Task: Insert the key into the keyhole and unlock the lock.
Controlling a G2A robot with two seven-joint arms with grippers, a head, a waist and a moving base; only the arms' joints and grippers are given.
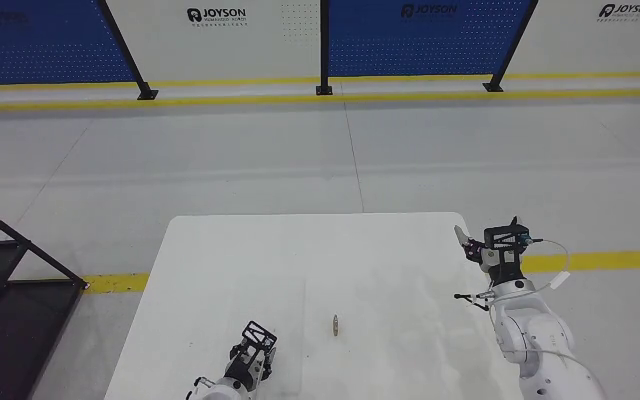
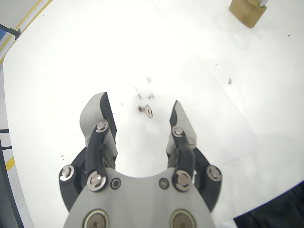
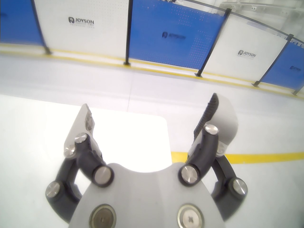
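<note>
A small silver key (image 2: pixel 147 110) lies flat on the white table (image 2: pixel 71 60), just beyond and between the fingertips of my left gripper (image 2: pixel 140 99), which is open and hangs above it without touching. The brass padlock (image 2: pixel 249 7) with its steel shackle lies farther off on the table, seen from above as a small object (image 1: pixel 336 323) near the table's middle. In the top view my left gripper (image 1: pixel 258 338) is near the front edge. My right gripper (image 3: pixel 149 102) is open and empty above the table's far right corner (image 1: pixel 480 243).
Small dark specks and scratches (image 2: pixel 147 91) mark the table near the key. A black frame (image 1: pixel 30 265) stands off the table's left side. Blue and white fence panels (image 1: pixel 320 40) line the floor behind.
</note>
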